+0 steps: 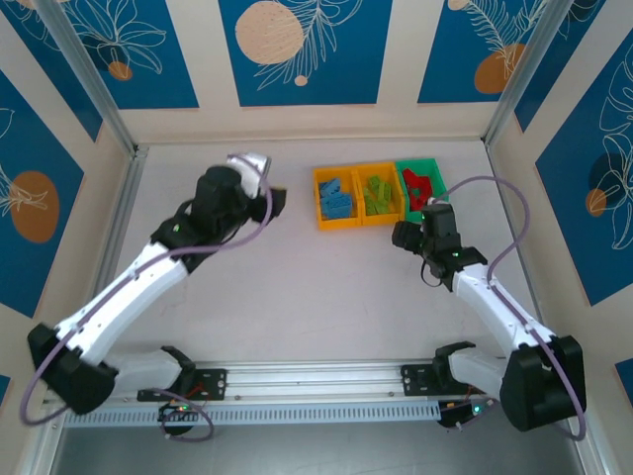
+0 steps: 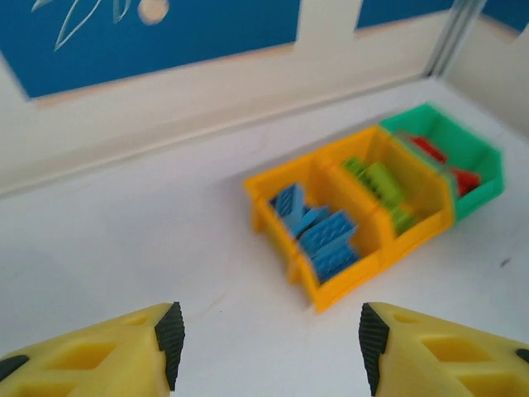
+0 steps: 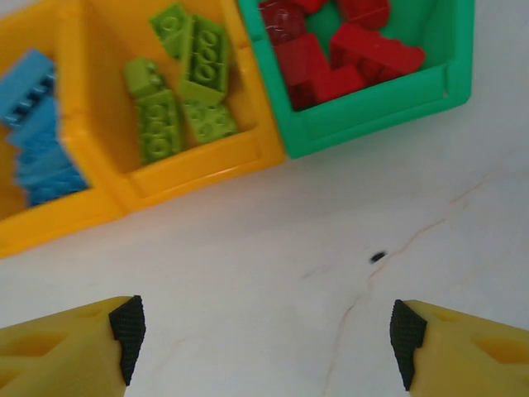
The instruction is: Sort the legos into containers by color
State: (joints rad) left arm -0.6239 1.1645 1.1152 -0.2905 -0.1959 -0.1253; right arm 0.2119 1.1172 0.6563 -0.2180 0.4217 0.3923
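Three joined containers stand at the back of the table: a yellow one (image 1: 335, 199) with blue legos (image 2: 324, 231), a yellow one (image 1: 378, 194) with lime green legos (image 3: 178, 91), and a green one (image 1: 420, 186) with red legos (image 3: 331, 45). My left gripper (image 2: 269, 343) hovers open and empty over bare table, left of the bins (image 2: 285, 240). To the near side of the green bin (image 3: 372, 99), my right gripper (image 3: 264, 341) is open and empty above the tabletop.
Beige walls with blue panels enclose the table (image 1: 297, 287) on three sides, with metal posts at the back corners. An aluminium rail (image 1: 316, 381) with the arm bases runs along the near edge. A small dark speck (image 3: 377, 257) lies on the tabletop.
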